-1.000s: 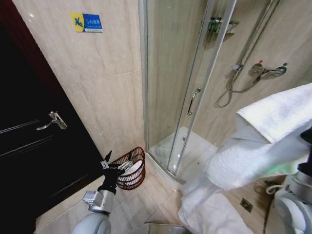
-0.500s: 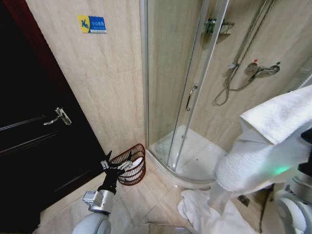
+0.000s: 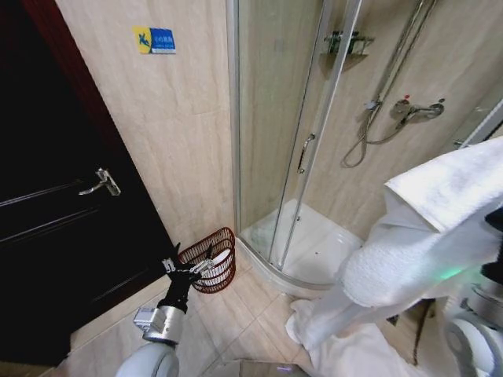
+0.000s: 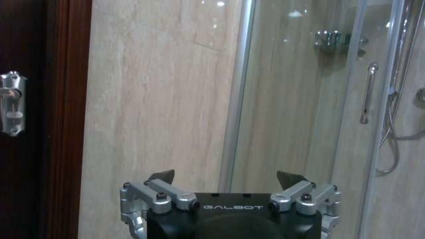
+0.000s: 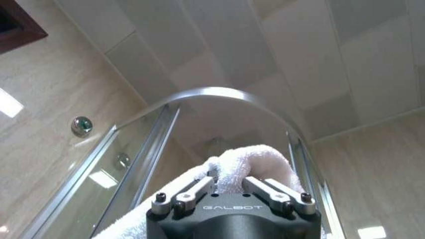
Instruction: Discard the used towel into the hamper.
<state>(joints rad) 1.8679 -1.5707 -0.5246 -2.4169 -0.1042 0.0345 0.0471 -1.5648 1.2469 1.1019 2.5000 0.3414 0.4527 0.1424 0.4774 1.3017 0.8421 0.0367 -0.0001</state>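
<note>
Towel (image 3: 440, 236), white and bulky, hangs from the right claw (image 5: 229, 186) at the robot's right side, raised high; in the right wrist view the claw's fingers are closed in on a bunched fold of it. From that hold the cloth drapes down in a long fall, its long axis near vertical, and the lower end trails onto the tiled floor (image 3: 244, 322) in a heap. So the pickup looks done, and what is left is the carrying across and the drop. The hamper (image 3: 212, 259) stands on the floor against the beige wall, just beside the corner of the glass shower stall (image 3: 299, 141), well apart from the towel. It tilts in the head view with its mouth facing up and toward the robot, and something pale already lies inside. The left claw (image 3: 187, 265) is held low in front of the hamper, its fingers spread wide and gripping nothing. A dark door (image 3: 63, 212) fills the left side.
</note>
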